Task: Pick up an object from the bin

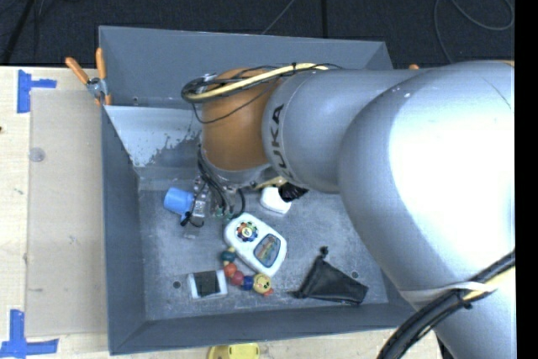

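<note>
Lettering: dark capitals on the grey collar of the arm (273,139), up and to the right of the pincer (197,213). They read "KUKA", running along the curve.
White toy (255,241), just below and right of the pincer: coloured buttons and a small panel, no characters legible.
Dark card (207,283), below the pincer: any print too small to read.

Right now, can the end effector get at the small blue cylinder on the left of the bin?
Probably yes. The end effector sits right beside the blue cylinder, nothing lies on top of it, and the white toy lies clear on the other side.
</note>
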